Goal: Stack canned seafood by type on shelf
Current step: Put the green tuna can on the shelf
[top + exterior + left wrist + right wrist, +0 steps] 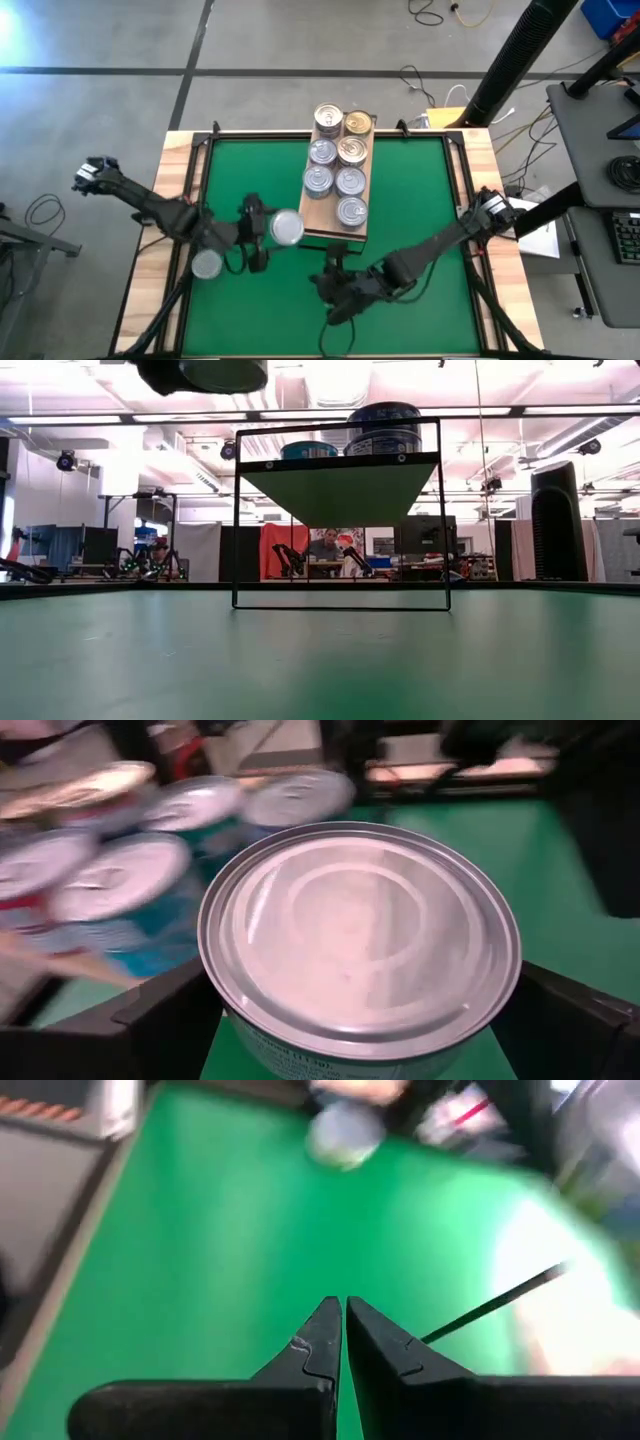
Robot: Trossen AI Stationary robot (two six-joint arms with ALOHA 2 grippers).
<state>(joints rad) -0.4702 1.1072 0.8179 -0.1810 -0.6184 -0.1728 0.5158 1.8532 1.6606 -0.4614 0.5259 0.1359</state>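
The long light-wood shelf board with a dark rim (305, 205) sits at the far middle of the green table mat (400, 200), and it is already nearly full of short round metal tins. From above, seven tin tops show on it in two rows: a silver-topped tin (327, 118) and a gold-topped tin (358, 124) at the far end, and then more silver ones running toward the near end, ending with a silver tin (351, 211). The view from table height shows blue-sided tins (384, 428) sitting one on top of another, so some stacking looks done, but how many layers there are cannot be told. The left gripper (262, 232) is clamped on one more silver-topped round tin (286, 227), with a finger on each side of it, and holds it up in the air just beside the near left corner of the shelf. In the left wrist view that tin (360, 935) fills the space between the dark fingers (160, 1020), with the other tins close ahead. One more silver tin (207, 264) waits on the mat near the left edge. The right gripper (343, 1330) has its fingers pressed together with nothing in them, and it is moving well above the near middle of the mat. So most of the job looks done: the held tin still needs a spot, and then the last one.
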